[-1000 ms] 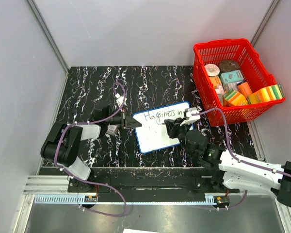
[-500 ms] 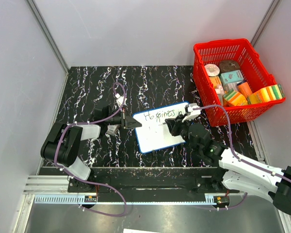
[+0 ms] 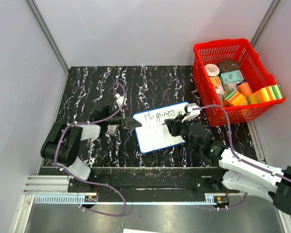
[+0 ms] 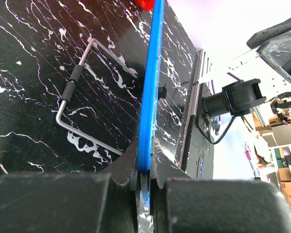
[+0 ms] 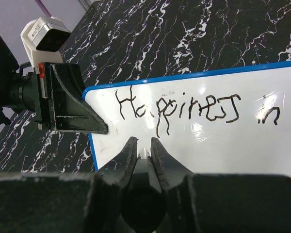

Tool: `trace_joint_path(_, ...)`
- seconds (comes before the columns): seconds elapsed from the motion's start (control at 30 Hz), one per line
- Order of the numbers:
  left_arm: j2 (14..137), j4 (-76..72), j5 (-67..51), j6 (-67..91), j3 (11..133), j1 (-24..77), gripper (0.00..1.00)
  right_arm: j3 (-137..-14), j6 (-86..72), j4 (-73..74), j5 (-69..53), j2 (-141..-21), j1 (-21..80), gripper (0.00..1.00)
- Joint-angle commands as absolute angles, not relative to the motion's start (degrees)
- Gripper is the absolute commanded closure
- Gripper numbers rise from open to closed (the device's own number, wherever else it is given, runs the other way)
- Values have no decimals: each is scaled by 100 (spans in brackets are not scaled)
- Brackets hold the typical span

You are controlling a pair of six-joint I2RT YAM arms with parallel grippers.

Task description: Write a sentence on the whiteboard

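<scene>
The whiteboard (image 3: pixel 157 136) stands propped up at a slant on the black marbled table, white with a blue rim. The sentence (image 3: pixel 160 114) runs along its far edge and reads "Happiness in" in the right wrist view (image 5: pixel 184 109). My left gripper (image 3: pixel 133 122) is shut on the board's left rim, which shows edge-on as a blue strip (image 4: pixel 150 97) between the jaws (image 4: pixel 144 167). My right gripper (image 3: pixel 170 127) is shut on a dark marker (image 5: pixel 143 189). The marker's tip points at the bare white surface (image 5: pixel 223 145) just below the word "Happiness". I cannot tell whether the tip touches.
A red basket (image 3: pixel 235 80) with sponges and small packs stands at the far right, close to the board's right corner. A bent metal wire bracket (image 4: pixel 72 82) props the board up from behind. Grey walls enclose the table.
My right arm has shifted slightly over the board, its wrist swinging a little right and back. The left gripper and the board have not moved.
</scene>
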State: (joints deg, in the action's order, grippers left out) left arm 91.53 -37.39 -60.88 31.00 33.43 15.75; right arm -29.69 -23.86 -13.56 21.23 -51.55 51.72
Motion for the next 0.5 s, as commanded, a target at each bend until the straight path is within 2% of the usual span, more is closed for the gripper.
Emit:
trace_joint_path(0.0,9132,-3551,-5449,2382,3357,1600,100,-3041,-2329,-1371,2039,-5115,5150,100)
trace_joint_path(0.47,9132,-3551,-5440,2391,3357,1600,100,-3041,-2294,-1310,1995,-5151,5150,100)
